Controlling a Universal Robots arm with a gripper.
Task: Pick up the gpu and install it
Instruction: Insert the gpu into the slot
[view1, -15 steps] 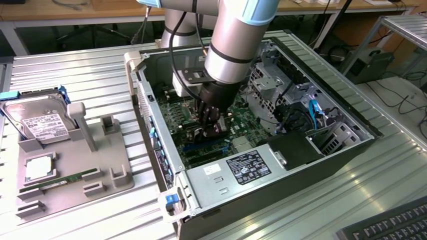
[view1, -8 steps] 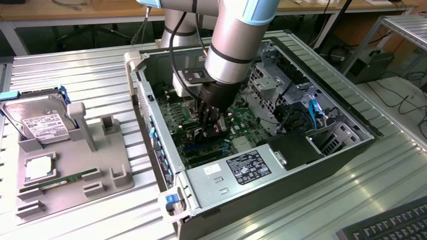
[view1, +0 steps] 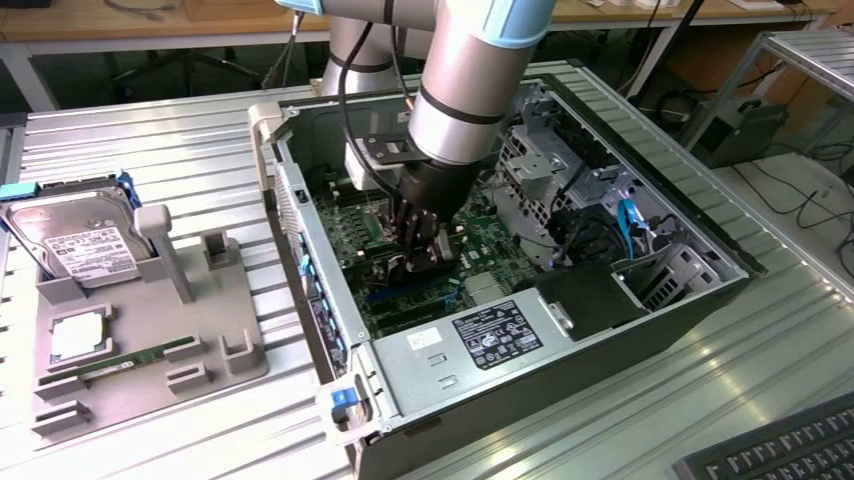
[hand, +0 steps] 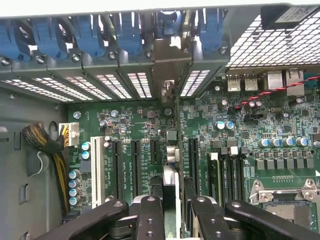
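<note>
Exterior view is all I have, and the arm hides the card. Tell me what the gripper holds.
Observer: In the wrist view the gripper clamps the gpu, seen edge-on.
Operator: Report its bracket.
Observer: The silver bracket sits at the rear, among the perforated slot covers.
Operator: Say what's below.
Observer: Green motherboard, with black expansion slots on both sides of the card.

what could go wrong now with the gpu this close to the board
The gpu, held edge-on in the hand, appears to sit between two black slots. Lowered off-line, it could press on the motherboard instead. Its silver bracket might also catch on the rear slot covers.
</note>
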